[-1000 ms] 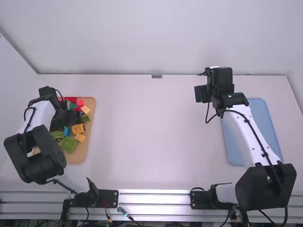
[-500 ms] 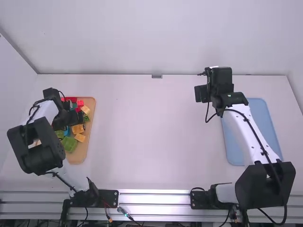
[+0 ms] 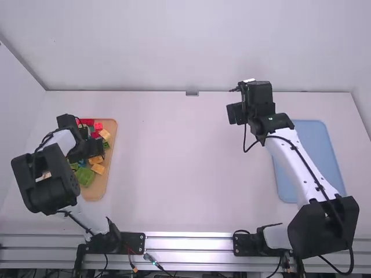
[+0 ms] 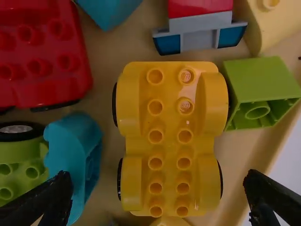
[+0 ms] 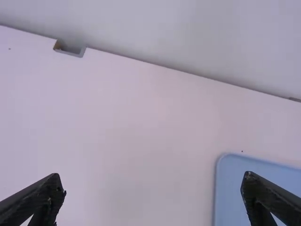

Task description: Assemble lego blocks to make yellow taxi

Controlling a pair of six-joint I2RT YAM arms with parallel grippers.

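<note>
1. Left gripper [image 4: 158, 176], over the tan tray [image 3: 99, 188]: claw spread wide, nothing pinched, presumably to straddle a part before lowering.

2. Red wheeled base [image 4: 40, 56], outside the claw's span: glossy plastic, rounded corners, round studs.

3. Lime wheeled piece [image 4: 21, 162], close by one finger: studded, dark tyre at its end.

4. Teal curved piece [image 4: 75, 157], next to that finger's tip: smooth, arched. A descent here could nudge it.

5. Yellow wheeled base [image 4: 169, 141], the taxi's likely chassis: lying in the tray, studs up, between the two spread fingers and apart from both. Shiny body, two rows of hollow studs, bulging fenders, black tyres at the flanks. The claw seems lined up to grip it across its width; its curved fenders may let it slip unless the pads close evenly.

6. Red, grey and teal piece [image 4: 200, 23], past one end of the chassis: flat faces, angular corners.

7. Green block [image 4: 256, 92], toward the claw's other finger: square-edged, hollow side showing a round tube.

8. Pale yellow block [image 4: 277, 23], farther from that finger: smooth, sloped.

9. Right gripper [image 5: 153, 188], above the smooth white table [image 3: 185, 168]: claw spread, holding nothing, perhaps kept aside for later assembly.

10. Blue tray [image 3: 316, 156], to the right of the right claw: flat, matte-looking, rounded corners.

Assembly appears to be at its start, with picking the chassis the step in hand.
</note>
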